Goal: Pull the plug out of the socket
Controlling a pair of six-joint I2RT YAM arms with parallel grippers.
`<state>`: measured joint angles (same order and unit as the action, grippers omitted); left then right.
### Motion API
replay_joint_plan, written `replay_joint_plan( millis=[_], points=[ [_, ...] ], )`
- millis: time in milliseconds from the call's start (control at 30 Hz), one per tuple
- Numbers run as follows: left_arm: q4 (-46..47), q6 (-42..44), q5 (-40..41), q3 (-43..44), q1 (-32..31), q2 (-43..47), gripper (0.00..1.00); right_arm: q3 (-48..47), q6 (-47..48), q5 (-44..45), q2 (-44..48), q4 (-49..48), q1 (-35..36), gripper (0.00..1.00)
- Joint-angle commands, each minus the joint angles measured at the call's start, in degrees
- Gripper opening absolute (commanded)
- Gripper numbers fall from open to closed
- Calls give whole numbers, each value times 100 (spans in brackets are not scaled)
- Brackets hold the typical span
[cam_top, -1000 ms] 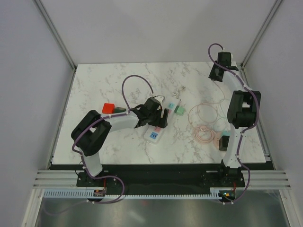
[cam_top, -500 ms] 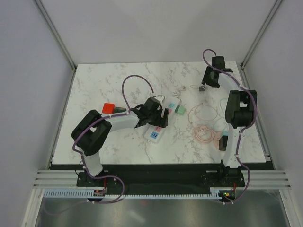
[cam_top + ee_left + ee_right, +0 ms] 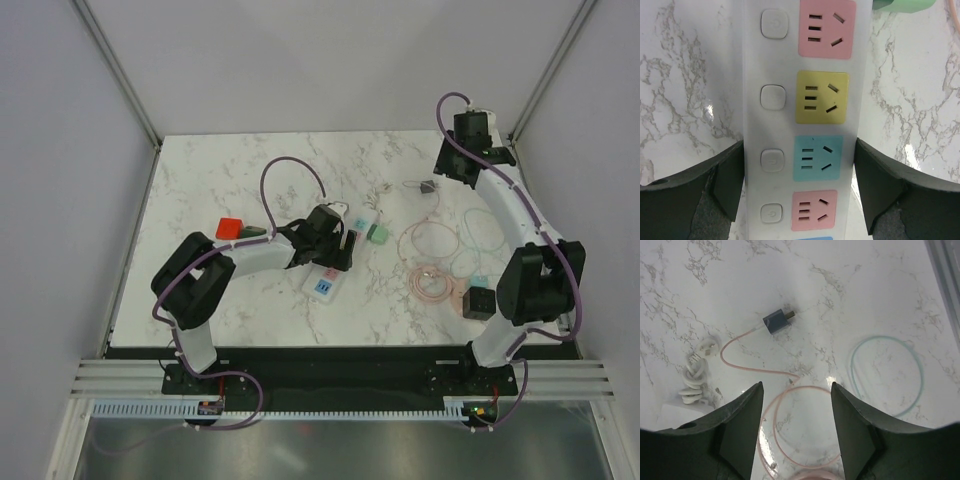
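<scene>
The socket, a long white power strip (image 3: 805, 100) with pink, yellow and teal outlet labels, lies on the marble table (image 3: 200, 190); no outlet in view has a plug in it. My left gripper (image 3: 800, 185) is shut on its two long sides; from above the gripper (image 3: 338, 250) covers the strip's (image 3: 325, 285) middle. The plug (image 3: 776, 321), dark grey with a thin pink cable, lies loose on the table (image 3: 427, 186). My right gripper (image 3: 796, 430) is open and empty, above the pink cable loops, at the far right (image 3: 450, 168).
A coiled white cord with a white plug (image 3: 697, 372) and a teal cable loop (image 3: 887, 375) lie near the plug. A green block (image 3: 378, 231) and a red block (image 3: 230, 228) sit on the table. A metal frame rail (image 3: 945, 270) runs along the right edge.
The right gripper dipped left toward the table, then drew back to the far right; the plug now lies free on the marble. The right elbow swung nearer. The left arm stayed put.
</scene>
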<state>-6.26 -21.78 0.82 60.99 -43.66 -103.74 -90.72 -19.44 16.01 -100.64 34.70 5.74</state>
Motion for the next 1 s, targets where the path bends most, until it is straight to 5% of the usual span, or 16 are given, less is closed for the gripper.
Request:
replay_joint_plan(
  millis=[0,333,567,967],
  points=[
    [-445,244,304,342,-29,109,82,413,-24,307,570,309,-20,64],
    [-833,508,683,1186,-29,-453,100,2944,-595,-537,2749,-665,1710,64],
    [-921,613,683,1319,-29,-541,100,4078,-789,-652,3594,-1018,1896,65],
    [-982,1387,770,2303,-29,-1508,100,4598,-921,-775,4149,-982,1896,65]
  ],
)
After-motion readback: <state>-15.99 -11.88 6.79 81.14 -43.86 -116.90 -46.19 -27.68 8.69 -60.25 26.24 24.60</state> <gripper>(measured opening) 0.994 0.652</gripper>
